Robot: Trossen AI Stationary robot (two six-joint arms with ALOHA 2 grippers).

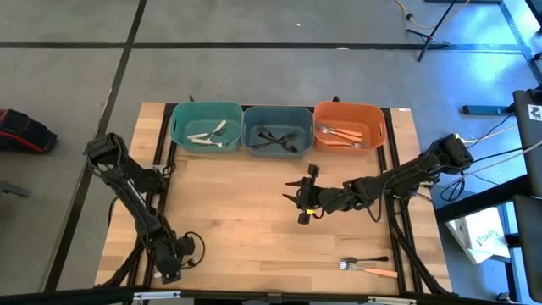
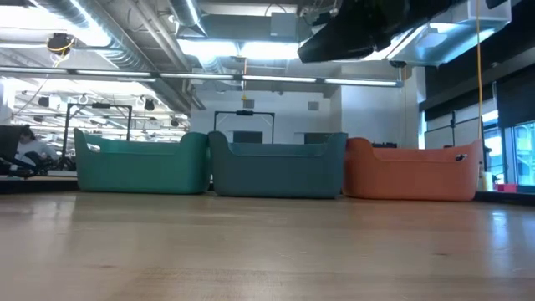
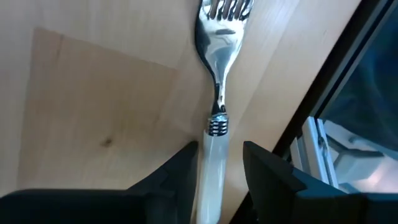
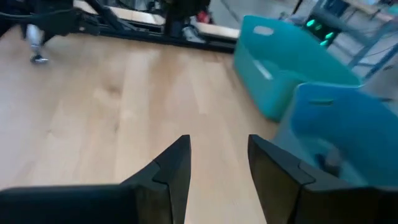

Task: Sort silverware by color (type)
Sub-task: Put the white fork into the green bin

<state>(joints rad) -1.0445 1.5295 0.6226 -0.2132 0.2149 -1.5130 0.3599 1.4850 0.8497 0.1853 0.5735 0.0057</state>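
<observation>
My left gripper (image 3: 221,180) is at the table's near-left corner (image 1: 172,258), part open around a white-handled fork (image 3: 214,93) whose metal tines point away from the fingers. My right gripper (image 1: 303,200) hovers open and empty over the table's middle (image 4: 217,168). A black-handled fork (image 1: 366,261) and an orange-handled fork (image 1: 377,271) lie flat on the table near its near-right edge. White forks (image 1: 207,134) lie in the teal bin, black forks (image 1: 275,138) in the blue-grey bin and orange forks (image 1: 340,133) in the orange bin. My left gripper has the white fork's handle (image 3: 211,155) between its two fingers, just behind the ribbed metal collar. The fingers point mostly down at the fork, and its neck and tines stick out past the fingertips. Whether the tines touch the table, I cannot tell.
Three bins stand side by side along the far edge: teal (image 1: 179,127), blue-grey (image 1: 250,127), orange (image 1: 379,127). In the low view they stand in a row (image 2: 276,167). A black frame rail (image 3: 336,93) runs beside the left gripper. Bare wood lies between the bins and the near edge.
</observation>
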